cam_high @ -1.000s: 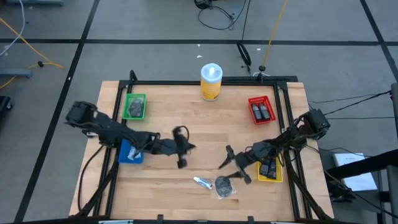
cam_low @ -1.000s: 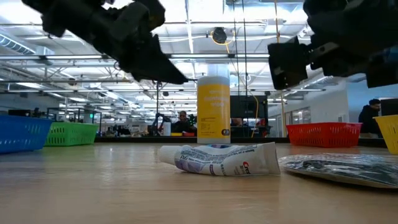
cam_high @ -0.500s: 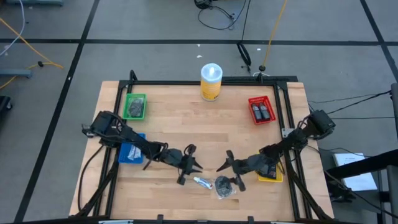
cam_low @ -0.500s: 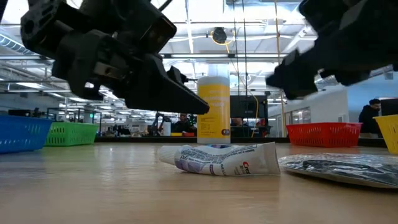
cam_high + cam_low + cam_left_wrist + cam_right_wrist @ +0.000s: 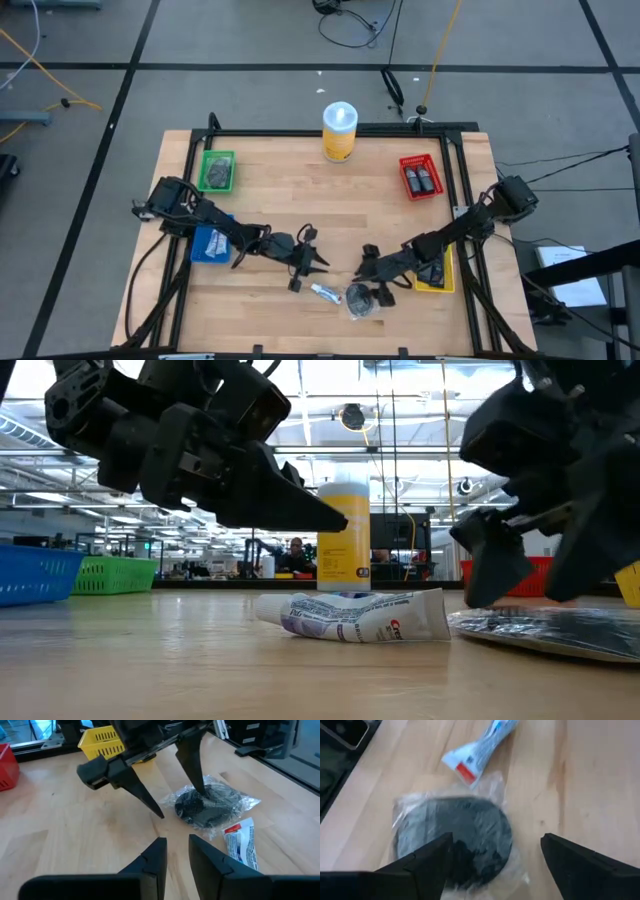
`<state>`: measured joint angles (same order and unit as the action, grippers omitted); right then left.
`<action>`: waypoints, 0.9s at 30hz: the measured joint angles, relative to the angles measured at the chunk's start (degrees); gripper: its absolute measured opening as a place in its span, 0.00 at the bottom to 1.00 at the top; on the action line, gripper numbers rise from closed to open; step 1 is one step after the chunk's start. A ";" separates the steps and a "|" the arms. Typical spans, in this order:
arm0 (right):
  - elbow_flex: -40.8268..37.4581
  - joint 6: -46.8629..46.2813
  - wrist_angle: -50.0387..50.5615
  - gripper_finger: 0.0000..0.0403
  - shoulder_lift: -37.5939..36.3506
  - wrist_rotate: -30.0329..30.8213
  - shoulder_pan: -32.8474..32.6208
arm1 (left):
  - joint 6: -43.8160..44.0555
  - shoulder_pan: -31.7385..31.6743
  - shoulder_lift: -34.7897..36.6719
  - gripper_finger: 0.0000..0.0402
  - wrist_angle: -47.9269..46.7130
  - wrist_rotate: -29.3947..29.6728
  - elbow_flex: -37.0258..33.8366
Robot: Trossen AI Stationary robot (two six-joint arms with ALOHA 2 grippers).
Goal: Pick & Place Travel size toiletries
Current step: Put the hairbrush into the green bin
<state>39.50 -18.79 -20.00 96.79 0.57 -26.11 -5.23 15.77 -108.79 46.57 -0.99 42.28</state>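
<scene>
A white tube (image 5: 325, 293) and a round dark packet in clear wrap (image 5: 360, 299) lie flat on the wood near the table's near edge. Left of the tube, my left gripper (image 5: 320, 267) hangs low, slanting down toward it, its fingers (image 5: 155, 857) a narrow gap apart with nothing between them. My right gripper (image 5: 495, 845) stands wide open over the packet (image 5: 457, 840), coming from the table's right. One of its fingers (image 5: 192, 765) is above the packet (image 5: 210, 805), the other beside it over bare wood. My right gripper has one fingertip (image 5: 201, 794) at the packet's wrapper, slanting down from the right. I cannot tell whether it touches. The packet lies flat on the table.
A green bin (image 5: 217, 171) and a blue bin (image 5: 210, 243) stand at the left, a red bin (image 5: 421, 177) and a yellow bin (image 5: 435, 272) at the right. A tall yellow canister (image 5: 340, 130) stands at the far edge. The two grippers are close together.
My left gripper has sunk and gone toward the near edge, ending beside the tube. My right gripper has tipped its fingers forward and gone down toward the packet, and now stands over it. Tube and packet have kept their places.
</scene>
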 joint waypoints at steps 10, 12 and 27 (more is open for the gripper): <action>-3.27 -0.17 -0.71 0.47 -0.11 -0.54 0.09 | -0.21 0.00 0.02 0.20 0.12 0.28 0.00; -3.46 -0.11 -0.52 0.38 -0.17 -0.66 0.09 | -0.22 0.00 0.02 0.20 0.26 1.33 0.00; -3.75 3.80 2.36 0.02 -7.75 18.54 -1.19 | 8.88 -4.18 0.04 0.22 12.29 3.90 1.30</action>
<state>35.74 -14.99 -17.64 89.04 19.11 -27.30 3.64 11.59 -108.75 58.86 2.90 43.58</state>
